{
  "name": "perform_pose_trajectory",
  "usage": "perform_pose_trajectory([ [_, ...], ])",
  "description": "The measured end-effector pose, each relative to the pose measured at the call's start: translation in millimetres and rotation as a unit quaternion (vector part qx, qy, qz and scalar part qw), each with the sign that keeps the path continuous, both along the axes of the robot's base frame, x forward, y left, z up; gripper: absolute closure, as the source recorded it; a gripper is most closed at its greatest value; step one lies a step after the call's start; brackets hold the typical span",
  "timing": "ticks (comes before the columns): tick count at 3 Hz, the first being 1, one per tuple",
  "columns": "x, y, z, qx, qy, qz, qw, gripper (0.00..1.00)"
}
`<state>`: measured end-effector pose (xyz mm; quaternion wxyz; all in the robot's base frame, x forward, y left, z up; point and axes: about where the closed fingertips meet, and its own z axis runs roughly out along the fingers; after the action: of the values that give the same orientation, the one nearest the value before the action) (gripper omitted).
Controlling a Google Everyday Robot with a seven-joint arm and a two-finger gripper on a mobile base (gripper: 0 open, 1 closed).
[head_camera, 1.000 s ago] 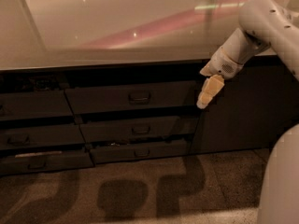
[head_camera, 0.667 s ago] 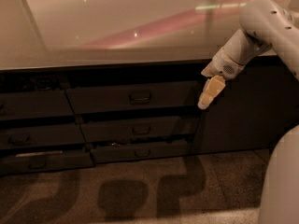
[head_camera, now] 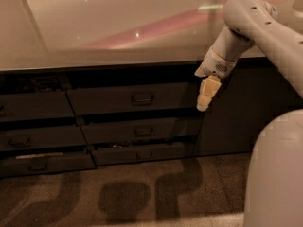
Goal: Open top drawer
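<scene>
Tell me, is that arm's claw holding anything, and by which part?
Nothing, as far as shows. The gripper points down beside the right end of the top drawer, well clear of its central pull.

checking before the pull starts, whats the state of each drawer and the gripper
top drawer: looks shut
pull: untouched
middle drawer: looks shut
bottom drawer: cannot tell if fully shut
left drawers: look shut, though the lowest shows a pale strip along its top and may be ajar
gripper: in the air, pointing down at the top drawer's right end, well right of the pull, holding nothing
</scene>
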<state>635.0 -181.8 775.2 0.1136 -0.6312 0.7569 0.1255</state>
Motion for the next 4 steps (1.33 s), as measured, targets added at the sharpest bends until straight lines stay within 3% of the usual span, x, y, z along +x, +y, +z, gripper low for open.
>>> perform_pose_trajectory([
  [1,1.0,7.8,-2.0,-0.047,0.005,0.068,0.9966,0.00],
  [3,1.8,10.0,-6.3,-0.048,-0.007,0.060,0.9970,0.00],
  [4,-17.6,-11.6,14.6,-0.060,-0.067,0.023,0.9957,0.00],
])
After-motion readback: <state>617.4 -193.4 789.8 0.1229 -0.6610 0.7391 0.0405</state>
